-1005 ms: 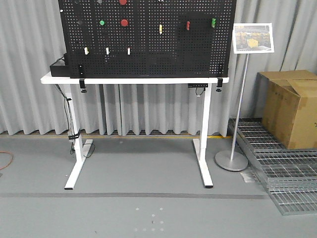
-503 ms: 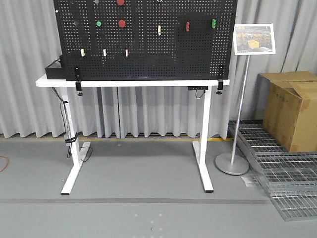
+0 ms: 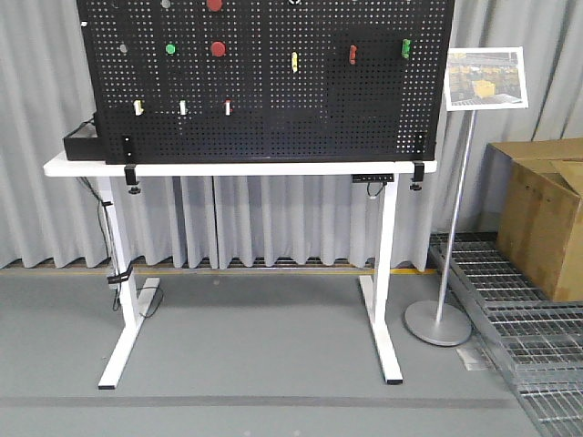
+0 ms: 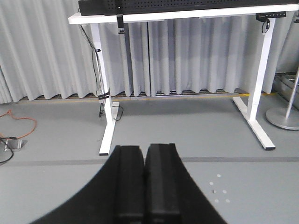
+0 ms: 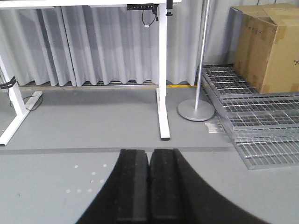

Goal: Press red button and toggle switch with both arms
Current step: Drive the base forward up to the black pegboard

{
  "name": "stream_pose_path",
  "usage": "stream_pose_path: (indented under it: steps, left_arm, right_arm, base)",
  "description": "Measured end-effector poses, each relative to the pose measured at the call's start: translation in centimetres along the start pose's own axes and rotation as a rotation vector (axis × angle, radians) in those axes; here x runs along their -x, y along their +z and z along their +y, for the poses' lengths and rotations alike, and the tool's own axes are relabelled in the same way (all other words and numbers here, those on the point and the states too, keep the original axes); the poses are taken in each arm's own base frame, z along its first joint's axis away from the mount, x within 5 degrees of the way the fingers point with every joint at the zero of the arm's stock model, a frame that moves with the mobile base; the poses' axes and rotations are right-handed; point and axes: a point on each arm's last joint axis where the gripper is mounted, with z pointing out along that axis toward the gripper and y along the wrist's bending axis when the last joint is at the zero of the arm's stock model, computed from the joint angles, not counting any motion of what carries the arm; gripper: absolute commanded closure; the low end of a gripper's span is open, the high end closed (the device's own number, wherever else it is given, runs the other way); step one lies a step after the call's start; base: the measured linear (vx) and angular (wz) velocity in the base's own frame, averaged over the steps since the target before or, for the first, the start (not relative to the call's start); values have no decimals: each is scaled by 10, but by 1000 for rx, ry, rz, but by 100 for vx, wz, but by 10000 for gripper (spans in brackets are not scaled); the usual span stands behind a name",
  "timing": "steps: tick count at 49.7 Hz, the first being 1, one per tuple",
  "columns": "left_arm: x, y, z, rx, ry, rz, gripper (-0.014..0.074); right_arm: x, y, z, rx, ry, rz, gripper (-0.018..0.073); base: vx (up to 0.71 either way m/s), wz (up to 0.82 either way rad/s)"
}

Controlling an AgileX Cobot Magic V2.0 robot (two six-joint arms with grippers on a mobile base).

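A black pegboard [image 3: 273,100] stands upright on a white table [image 3: 273,168] ahead of me. One round red button [image 3: 219,48] sits at its upper left, beside a small green button [image 3: 170,48]. A second red button [image 3: 214,5] is cut by the top edge. Three small white toggle levers [image 3: 183,107] sit in a row lower left. Yellow [image 3: 294,62], red [image 3: 352,55] and green [image 3: 406,47] levers are further right. My left gripper [image 4: 145,149] and right gripper [image 5: 149,154] are both shut and empty, low over the grey floor, well short of the table.
A sign stand [image 3: 483,80] with a round base [image 3: 438,323] is right of the table. A cardboard box [image 3: 547,214] sits on metal grates [image 3: 519,309] at far right. A black box [image 3: 82,141] is on the table's left end. Cables hang by the left leg [image 4: 103,95].
The table and pegboard have grown larger in the front view and spread towards the left edge, so the base has rolled closer. The sign stand and box have slid right.
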Motion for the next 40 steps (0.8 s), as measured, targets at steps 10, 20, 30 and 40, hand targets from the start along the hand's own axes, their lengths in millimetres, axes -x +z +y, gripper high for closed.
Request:
stream_pose_path:
  steps: [10,20,30,40]
  left_arm:
    - [0,0,0,0,0,0,595]
    - [0,0,0,0,0,0,595]
    - [0,0,0,0,0,0,595]
    - [0,0,0,0,0,0,595]
  right_arm:
    - [0,0,0,0,0,0,562]
    - [0,0,0,0,0,0,562]
    - [0,0,0,0,0,0,562]
    - [0,0,0,0,0,0,562]
  base:
    - [38,2]
    - [41,5]
    - [44,3]
    - [47,1]
